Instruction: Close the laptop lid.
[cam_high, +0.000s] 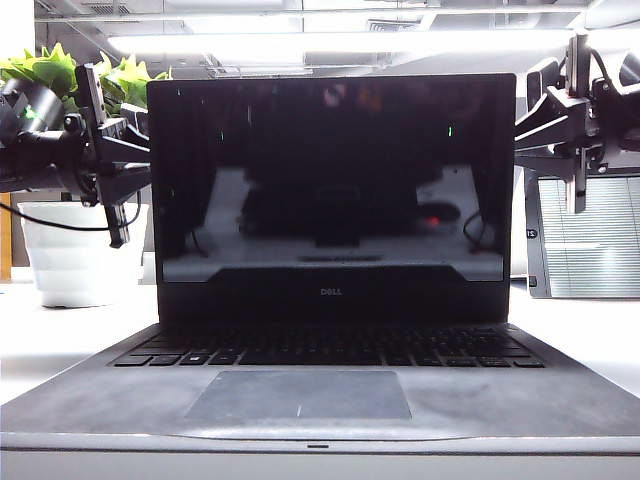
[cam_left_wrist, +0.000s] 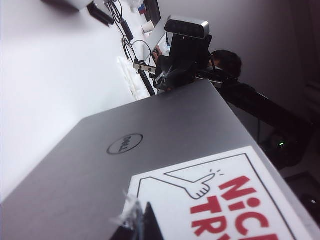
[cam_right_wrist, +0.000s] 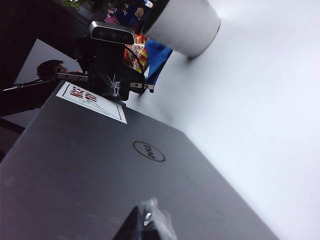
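I see the laptop (cam_high: 320, 400) open, its lid (cam_high: 330, 190) upright, screen facing six o'clock, long axis three-to-nine. Left gripper (cam_high: 115, 150) at nine, right gripper (cam_high: 575, 130) at three; finger spread indiscernible.

Laptop (cam_high: 320, 400): silver-grey deck, black keys, grey touchpad. Laptop lid (cam_high: 330, 190): glossy black screen inside; silver-grey outside, dark round Dell logo, white sticker with red letters. Left gripper (cam_high: 115, 165), right gripper (cam_high: 575, 130): black. Pot (cam_high: 70, 255), lower left: white; leaves green.
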